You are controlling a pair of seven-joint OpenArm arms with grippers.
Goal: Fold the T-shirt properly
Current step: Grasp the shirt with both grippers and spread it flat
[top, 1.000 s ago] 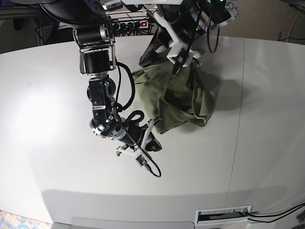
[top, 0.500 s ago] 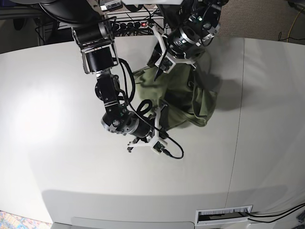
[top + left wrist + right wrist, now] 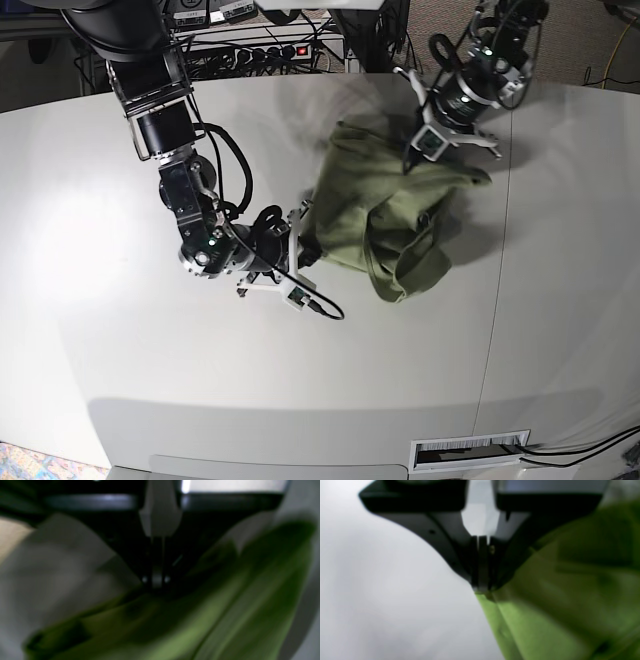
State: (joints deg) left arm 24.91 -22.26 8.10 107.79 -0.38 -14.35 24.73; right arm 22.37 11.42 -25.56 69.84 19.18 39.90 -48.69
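2 grippers pinching shirt edges, spreading it out for folding.
Base view, left to right: right gripper [image 3: 300, 243] at center-left, clenched on the shirt [image 3: 385, 215] lower-left edge, low near the table [image 3: 90, 200], likely to anchor that side. Shirt sits bunched at center, still creased, not flat. Left gripper [image 3: 412, 160] at upper right, jaws clamped on the top edge, likely pulling away to stretch cloth. Wrist views blurred.
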